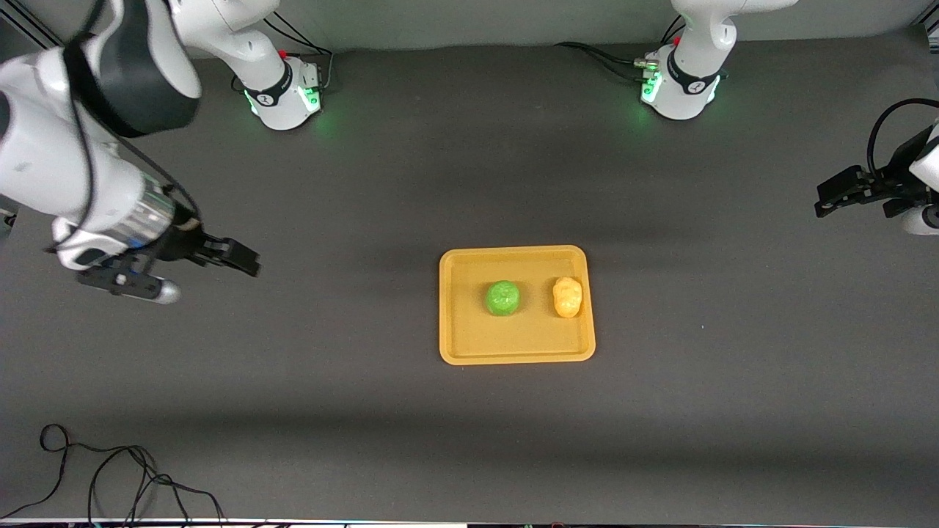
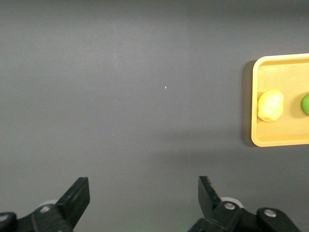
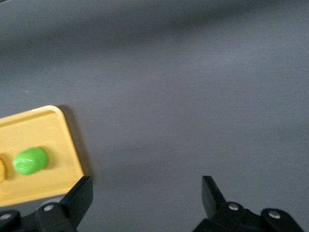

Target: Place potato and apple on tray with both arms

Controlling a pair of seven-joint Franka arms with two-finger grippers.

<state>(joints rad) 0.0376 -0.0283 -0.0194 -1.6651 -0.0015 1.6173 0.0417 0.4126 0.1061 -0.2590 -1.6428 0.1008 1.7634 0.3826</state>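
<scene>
We see the apple [image 1: 503,298] and potato [image 1: 567,296] on the tray [image 1: 516,353]; the left tool [image 1: 832,198] and right tool [image 1: 238,257] are wide open, empty, over bare bench [image 1: 469,440]; nothing seems left.

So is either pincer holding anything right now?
No. The left pincer and right pincer are open and empty; apple and potato lie on the tray.

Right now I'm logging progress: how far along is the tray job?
Looks done: the apple and potato both lie on the tray, apart. Nothing is in hand: the left gripper and right gripper are open, over bare table at their own ends. Nothing seems left.
</scene>
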